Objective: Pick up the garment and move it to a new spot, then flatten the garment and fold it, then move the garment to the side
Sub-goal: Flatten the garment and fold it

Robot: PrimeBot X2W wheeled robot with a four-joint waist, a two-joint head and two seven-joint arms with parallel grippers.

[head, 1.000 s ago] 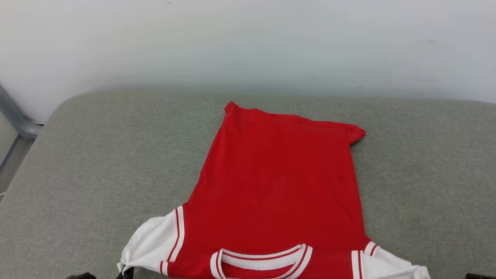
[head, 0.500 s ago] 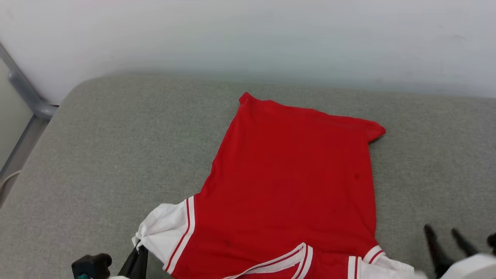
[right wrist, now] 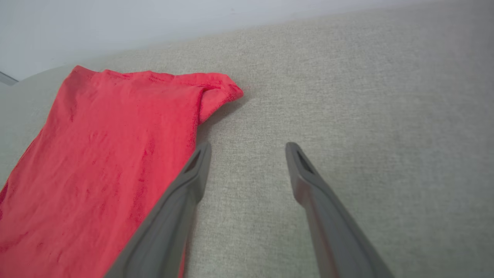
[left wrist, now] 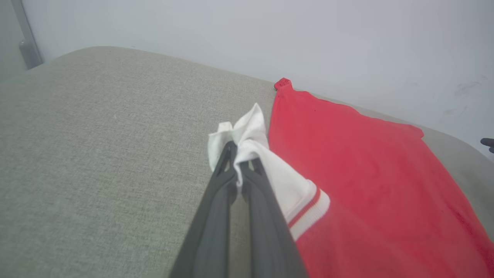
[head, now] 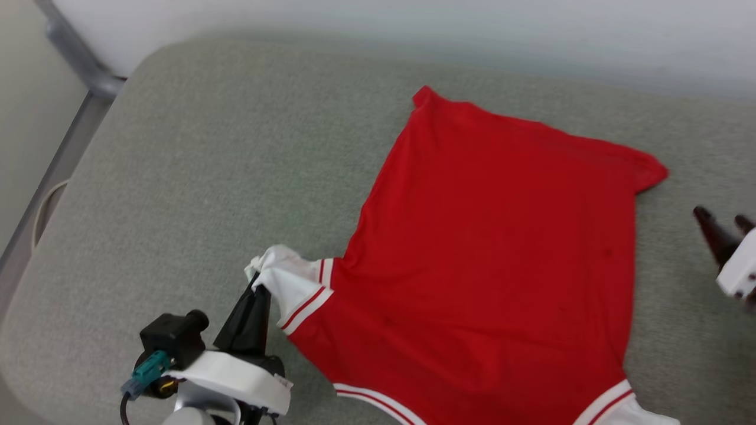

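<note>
**Left pincer clamping the sleeve, right pincer released by the hem**

Head view: I am seeing the shirt (head: 496, 254) lying spread on the cushion (head: 195, 153), hem toward the wall. My left pincer (head: 258, 293) is clenching the bunched tip of the white sleeve (head: 292, 280). I judge it is anchoring that end so the cloth can be tugged flat. My right pincer (head: 722, 219) is hovering at the far right, just off the shirt's side edge and touching no cloth.

Left wrist view: the left pincer (left wrist: 238, 160) is pressing its fingers together with white sleeve cloth squeezed between the tips. The shirt's red body (left wrist: 366, 173) is running away to their right, toward the wall.

Right wrist view: the right pincer (right wrist: 249, 148) is standing wide apart and empty over bare cushion. The shirt's side edge is running along its left finger, and the curled hem corner (right wrist: 218, 94) is sitting ahead and left of the tips. I am reading this as lining up a grab on that corner, to stretch against the left hold.
</note>
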